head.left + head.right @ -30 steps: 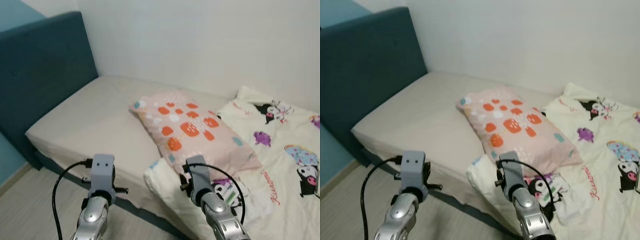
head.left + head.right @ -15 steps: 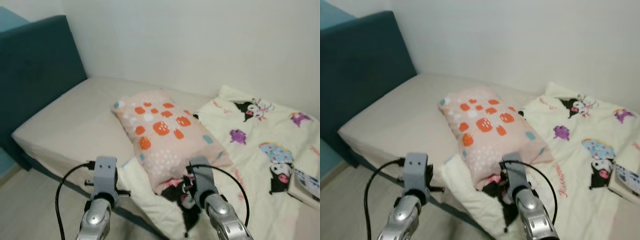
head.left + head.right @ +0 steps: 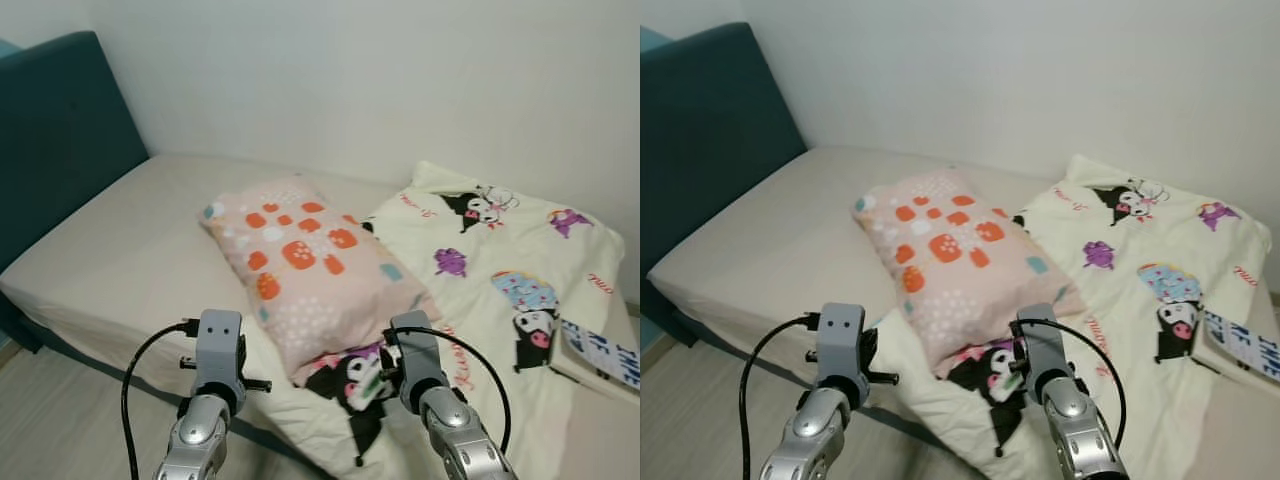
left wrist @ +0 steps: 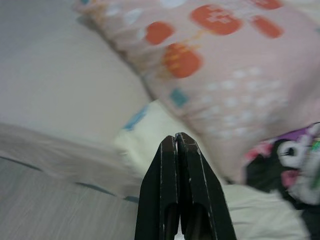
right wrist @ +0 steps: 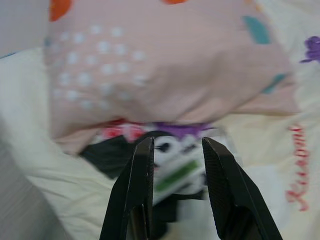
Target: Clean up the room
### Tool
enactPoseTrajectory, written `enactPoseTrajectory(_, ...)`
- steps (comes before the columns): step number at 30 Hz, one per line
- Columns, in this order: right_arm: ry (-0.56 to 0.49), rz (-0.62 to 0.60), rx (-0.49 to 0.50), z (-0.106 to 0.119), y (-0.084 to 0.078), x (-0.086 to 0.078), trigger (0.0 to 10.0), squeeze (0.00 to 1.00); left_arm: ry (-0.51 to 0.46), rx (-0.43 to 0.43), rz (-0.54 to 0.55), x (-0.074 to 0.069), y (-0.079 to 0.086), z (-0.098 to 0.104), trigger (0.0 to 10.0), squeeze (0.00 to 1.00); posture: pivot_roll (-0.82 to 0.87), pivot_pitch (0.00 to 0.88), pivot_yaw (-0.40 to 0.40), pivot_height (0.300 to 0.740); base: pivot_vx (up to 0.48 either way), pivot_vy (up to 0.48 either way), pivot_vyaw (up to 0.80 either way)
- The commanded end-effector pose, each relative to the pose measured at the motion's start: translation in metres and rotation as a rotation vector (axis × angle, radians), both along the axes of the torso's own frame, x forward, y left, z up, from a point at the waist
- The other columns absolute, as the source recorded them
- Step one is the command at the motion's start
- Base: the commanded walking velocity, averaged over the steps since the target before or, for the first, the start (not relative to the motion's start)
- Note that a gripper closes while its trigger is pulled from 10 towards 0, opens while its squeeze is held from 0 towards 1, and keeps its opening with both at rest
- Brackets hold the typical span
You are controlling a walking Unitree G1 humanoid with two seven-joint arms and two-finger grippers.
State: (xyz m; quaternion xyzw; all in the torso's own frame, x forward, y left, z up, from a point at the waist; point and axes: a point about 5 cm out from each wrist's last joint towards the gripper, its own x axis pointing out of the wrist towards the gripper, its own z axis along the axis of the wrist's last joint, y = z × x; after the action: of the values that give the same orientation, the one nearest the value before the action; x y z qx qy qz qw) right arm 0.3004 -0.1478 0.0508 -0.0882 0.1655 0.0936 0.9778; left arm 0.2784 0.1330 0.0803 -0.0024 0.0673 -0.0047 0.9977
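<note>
Bedroom: bed (image 3: 110,250), pillow (image 3: 300,265), quilt (image 3: 500,300)

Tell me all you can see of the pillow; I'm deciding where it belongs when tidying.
The pillow is soft pink fabric printed with orange, white and teal patches. It lies flat and askew across the bed, its near end resting on the cartoon-print blanket. The right gripper hovers open just short of that end, not touching.

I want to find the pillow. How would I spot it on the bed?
Look at the bed with the dark blue headboard. Near its middle lies the pillow, partly on the cartoon blanket. It is the pink one with orange and white blotches.
</note>
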Motion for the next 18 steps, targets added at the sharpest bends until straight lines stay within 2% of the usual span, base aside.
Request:
enactPoseTrajectory(1,0.01,0.004,0.02,-0.0032,0.0048,-0.003,10.0,0.0,0.024,0.018,0.014,-0.0031,0.0055,-0.0067,10.0,0.0,-0.08,0.095,0.032,0.74,0.0,0.0,0.0)
enactPoseTrajectory(18,0.017,-0.025,0.022,-0.0037,0.0004,-0.002,10.0,0.0,0.031,0.035,-0.016,-0.0045,-0.0024,-0.0063,10.0,0.0,-0.08,0.106,0.021,0.74,0.0,0.0,0.0)
